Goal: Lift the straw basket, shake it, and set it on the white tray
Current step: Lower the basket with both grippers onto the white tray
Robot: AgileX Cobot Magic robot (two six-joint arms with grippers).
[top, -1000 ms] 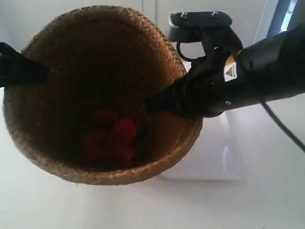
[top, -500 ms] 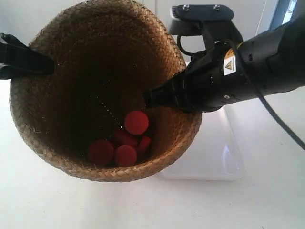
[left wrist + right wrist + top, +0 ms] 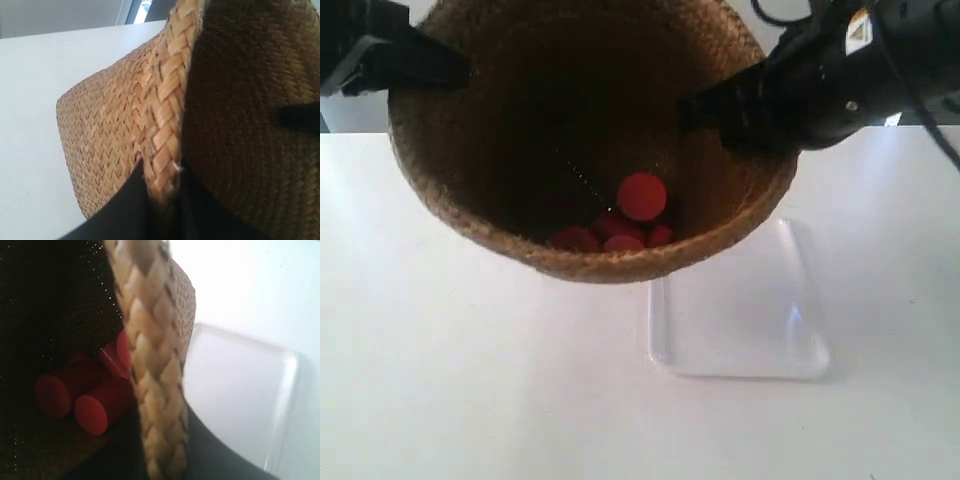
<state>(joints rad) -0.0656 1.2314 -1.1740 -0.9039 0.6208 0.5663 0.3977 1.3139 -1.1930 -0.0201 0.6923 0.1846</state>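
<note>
The straw basket (image 3: 590, 130) hangs in the air, tipped so its dark inside faces the exterior view. Several red cylinders (image 3: 620, 220) lie at its bottom. My left gripper (image 3: 162, 175) is shut on the thick braided rim (image 3: 172, 95), one finger outside and one inside. My right gripper (image 3: 162, 440) is shut on the opposite rim (image 3: 150, 350), next to the red cylinders (image 3: 80, 397). In the exterior view the left gripper (image 3: 455, 70) holds the left rim and the right gripper (image 3: 695, 110) the right rim. The white tray (image 3: 740, 320) lies on the table below and to the right of the basket.
The white table (image 3: 470, 380) stretches round the tray. My right arm (image 3: 850, 70), black and bulky, with a cable, reaches in from the upper right. The left arm (image 3: 370, 50) comes in from the upper left. The tray (image 3: 240, 400) shows beside the basket wall.
The basket has moved up and back in the exterior view with both grippers still on its rim. The red cylinders have tumbled and regrouped against the lower wall.
</note>
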